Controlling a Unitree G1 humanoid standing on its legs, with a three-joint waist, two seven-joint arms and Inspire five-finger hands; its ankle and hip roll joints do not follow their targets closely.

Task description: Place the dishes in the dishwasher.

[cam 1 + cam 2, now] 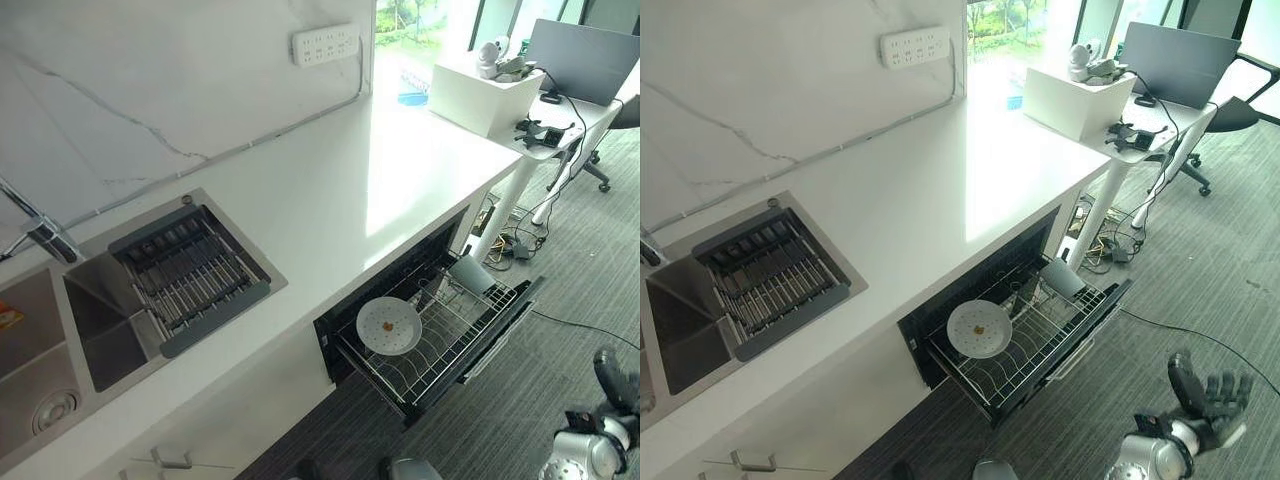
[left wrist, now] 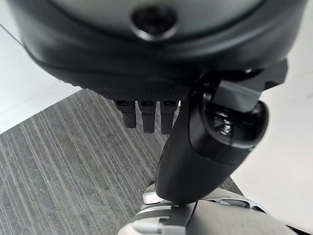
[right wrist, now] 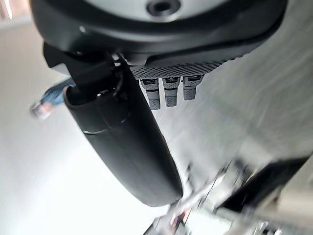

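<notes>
Under the white counter [image 1: 330, 190] the dishwasher drawer [image 1: 430, 335] is pulled out, its wire rack showing. A white plate [image 1: 388, 325] with a few small specks stands tilted in the rack's near part. A grey cup-like dish [image 1: 470, 272] sits at the rack's far end. My right hand [image 1: 1210, 395] hangs low over the carpet, to the right of the drawer and apart from it, fingers spread and holding nothing. In the right wrist view its thumb [image 3: 122, 142] is straight. My left hand [image 2: 205, 142] points down at the carpet, fingers straight, nothing in it.
A steel sink [image 1: 90, 340] with a grey drain rack [image 1: 190, 270] lies at the counter's left, a faucet [image 1: 40, 235] behind it. A white box [image 1: 485, 90] stands at the counter's far end. Beyond are a desk with a laptop [image 1: 580, 60] and floor cables.
</notes>
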